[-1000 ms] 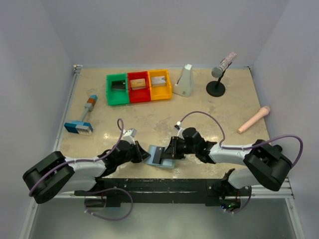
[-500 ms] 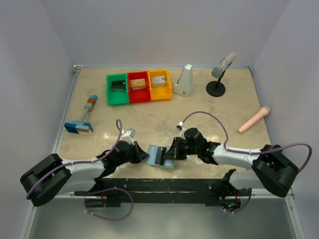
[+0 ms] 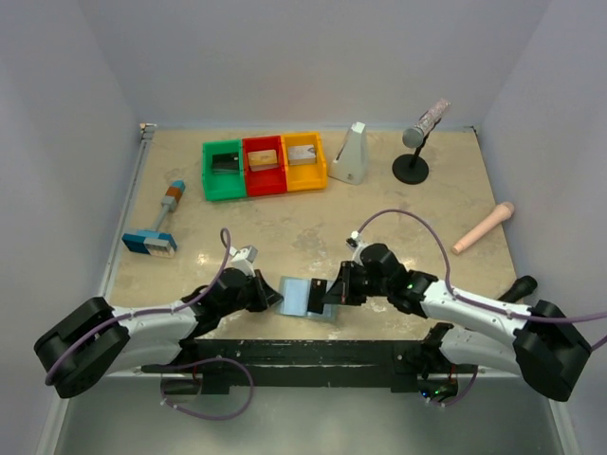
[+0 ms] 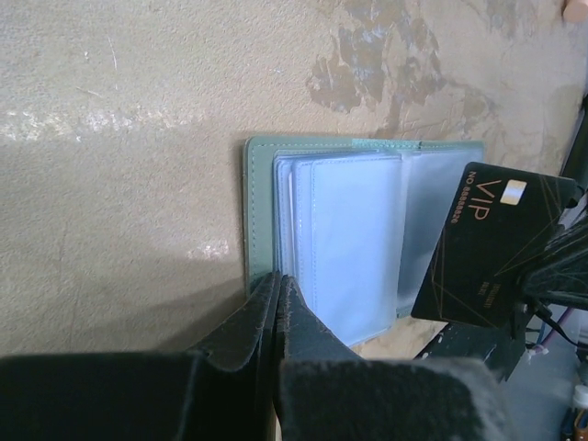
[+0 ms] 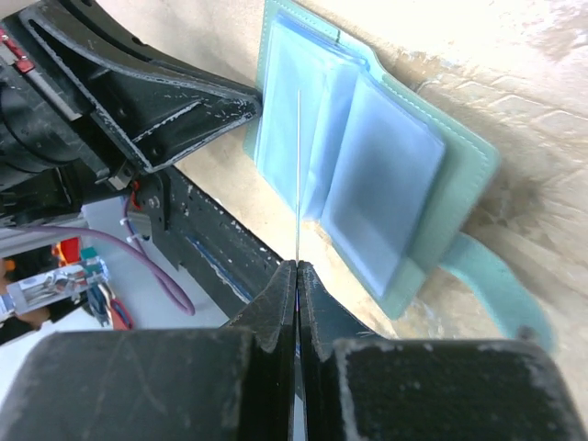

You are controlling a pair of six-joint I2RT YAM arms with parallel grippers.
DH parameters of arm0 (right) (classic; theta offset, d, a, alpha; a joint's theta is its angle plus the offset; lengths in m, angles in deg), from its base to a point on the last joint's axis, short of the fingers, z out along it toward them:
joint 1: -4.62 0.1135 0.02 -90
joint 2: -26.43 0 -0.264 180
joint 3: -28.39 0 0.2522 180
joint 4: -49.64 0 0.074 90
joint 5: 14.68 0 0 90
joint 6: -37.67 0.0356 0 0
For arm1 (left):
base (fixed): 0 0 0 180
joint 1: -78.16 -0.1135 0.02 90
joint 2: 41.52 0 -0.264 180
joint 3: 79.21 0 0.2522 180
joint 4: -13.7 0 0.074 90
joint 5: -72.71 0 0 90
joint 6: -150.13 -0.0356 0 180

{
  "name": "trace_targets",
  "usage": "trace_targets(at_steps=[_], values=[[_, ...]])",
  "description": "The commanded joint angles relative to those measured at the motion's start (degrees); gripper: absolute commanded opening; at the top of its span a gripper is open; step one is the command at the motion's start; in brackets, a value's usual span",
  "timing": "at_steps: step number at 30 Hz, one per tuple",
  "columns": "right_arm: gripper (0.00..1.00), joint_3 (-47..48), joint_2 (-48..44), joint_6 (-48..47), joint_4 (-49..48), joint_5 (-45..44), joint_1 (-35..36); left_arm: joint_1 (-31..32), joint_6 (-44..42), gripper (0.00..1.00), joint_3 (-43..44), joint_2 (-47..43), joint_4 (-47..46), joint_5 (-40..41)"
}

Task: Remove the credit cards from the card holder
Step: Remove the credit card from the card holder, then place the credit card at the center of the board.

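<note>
The card holder (image 3: 302, 298) lies open near the table's front edge, teal outside with pale blue pockets (image 4: 354, 243) (image 5: 367, 170). My left gripper (image 3: 275, 297) (image 4: 278, 278) is shut, its tips against the holder's near left edge; whether they pinch it I cannot tell. My right gripper (image 3: 334, 292) (image 5: 298, 266) is shut on a black credit card (image 4: 491, 248) marked VIP. That card is tilted, clear of the pockets at the holder's right side, and edge-on (image 5: 299, 175) in the right wrist view. No other credit cards show in the holder.
Green (image 3: 225, 171), red (image 3: 264, 164) and yellow (image 3: 303, 159) bins stand at the back. A blue-headed brush (image 3: 155, 232) lies left. A white wedge (image 3: 351, 154), a microphone on a stand (image 3: 415, 142) and a pink cylinder (image 3: 484, 227) are at the back right. A black rail (image 3: 303, 353) borders the front.
My right gripper has closed on the black card and drawn it rightward out of the holder's pocket. The right arm has swung outward. The left gripper has stayed at the holder.
</note>
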Motion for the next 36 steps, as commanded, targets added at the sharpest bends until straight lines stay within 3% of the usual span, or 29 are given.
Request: trace_targets(at_steps=[1, 6, 11, 16, 21, 26, 30, 36], values=[[0.00, 3.87, -4.92, -3.54, 8.48, -3.58, -0.53, 0.48, -2.40, 0.07, 0.67, -0.81, 7.96, 0.77], [0.00, 6.77, -10.37, -6.88, 15.86, -4.82, -0.79, 0.48, -2.49, 0.43, 3.92, -4.85, 10.07, -1.51], [0.00, 16.33, -13.02, -18.30, 28.85, -2.37, -0.70, 0.48, -4.86, 0.56, 9.90, -11.00, 15.86, -2.92], [0.00, 20.84, -14.77, -23.50, 34.68, 2.90, -0.70, 0.22, -6.80, 0.61, 11.93, -19.17, 16.24, -4.76], [0.00, 20.92, -14.34, -25.43, 32.31, 15.29, 0.17, -0.57, -1.80, 0.61, -0.10, -25.87, -11.93, -15.21], [0.00, 21.81, -13.81, -27.98, 34.25, 18.28, 2.02, -0.66, 2.60, 0.72, -3.36, -21.22, -29.44, -26.80], [0.00, 22.68, -13.55, -28.77, 33.98, 20.32, 3.60, -0.75, 6.38, 0.74, -4.85, -14.28, -45.35, -32.44], [0.00, 24.09, -11.61, -30.00, 35.47, 20.23, 5.45, -0.66, 8.24, 0.73, -3.98, -8.55, -53.38, -35.61]])
